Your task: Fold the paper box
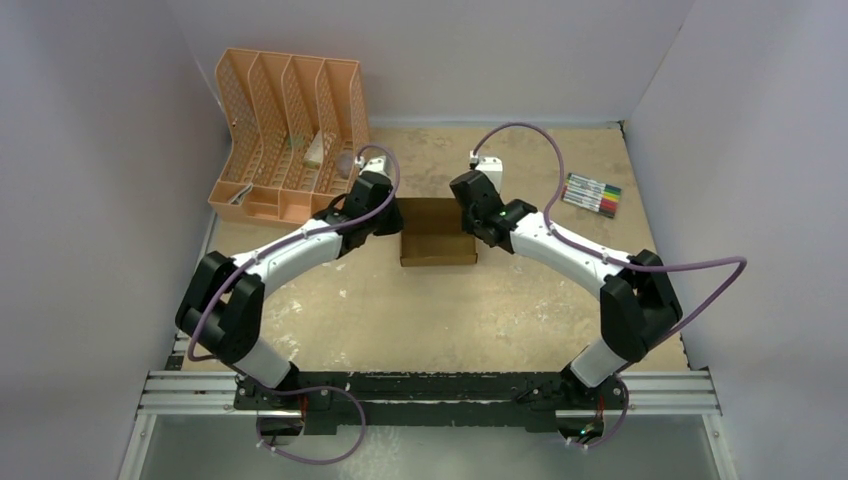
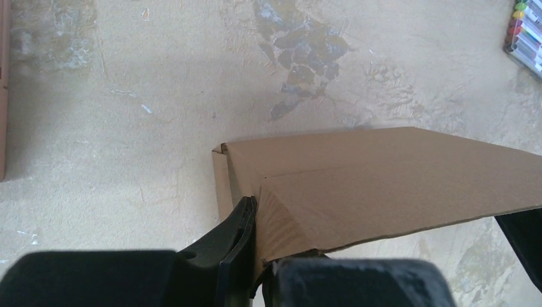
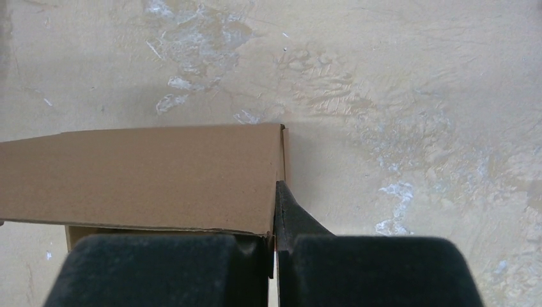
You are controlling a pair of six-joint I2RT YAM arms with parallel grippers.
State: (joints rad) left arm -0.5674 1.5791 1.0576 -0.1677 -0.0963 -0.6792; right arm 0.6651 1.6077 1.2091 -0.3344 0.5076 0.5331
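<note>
The paper box [image 1: 437,232] is a small brown cardboard carton in the middle of the table, between my two grippers. My left gripper [image 1: 390,217] is shut on the box's left side wall; in the left wrist view [image 2: 259,211] one finger lies outside the wall, the other under the folded flap [image 2: 383,179]. My right gripper [image 1: 473,215] is shut on the box's right side wall; in the right wrist view [image 3: 276,192] the outer finger presses the wall's edge and the brown flap [image 3: 147,176] spreads to the left.
A peach-orange slotted organizer [image 1: 285,135] stands at the back left. A pack of coloured markers [image 1: 592,194] lies at the back right, also at the left wrist view's top right corner [image 2: 527,32]. White walls enclose the table on three sides.
</note>
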